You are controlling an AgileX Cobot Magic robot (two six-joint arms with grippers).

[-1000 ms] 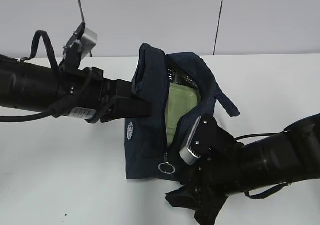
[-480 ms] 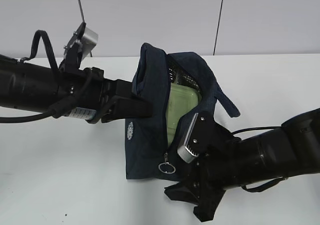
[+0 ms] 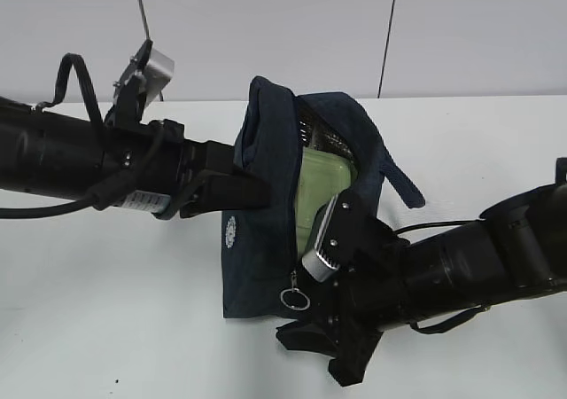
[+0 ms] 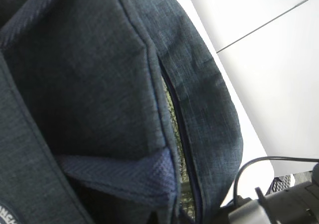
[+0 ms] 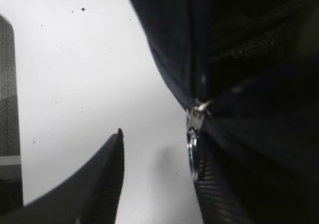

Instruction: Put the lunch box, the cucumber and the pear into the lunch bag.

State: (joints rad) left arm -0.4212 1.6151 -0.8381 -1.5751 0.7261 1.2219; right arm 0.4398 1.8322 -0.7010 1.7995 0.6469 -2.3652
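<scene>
One lunch bag [image 3: 266, 230] stands upright on the white bench [image 3: 106, 310], and you see its long zipper open from the top down to near its bottom. Inside the opening you can see the pale green lid of the lunch box [image 3: 321, 191], which sits in the bag, leaning against the far side. The cucumber and the pear do not show in any view, so you cannot tell where they are. The metal ring pull [image 3: 295, 298] hangs at the low end of the zipper, near the bottom front corner of the bag. A small white mark [image 3: 232, 230] is on the bag's left side panel.

Your left gripper [image 3: 239, 186] reaches from the left and meets the left wall of the bag near its upper part. Its jaws seem to pinch the fabric there, but the cloth hides the tips, so you cannot tell this for sure. In the left wrist view you see mostly navy fabric, a seam and a strap very close to the camera.

Your right gripper [image 3: 323, 355] is low at the front right of the bag, just beside the ring pull. In the right wrist view its jaws are spread: one dark finger [image 5: 94, 184] is apart from the bag on the left, and the other finger [image 5: 219, 199] lies just beside the ring pull [image 5: 192, 152].
</scene>
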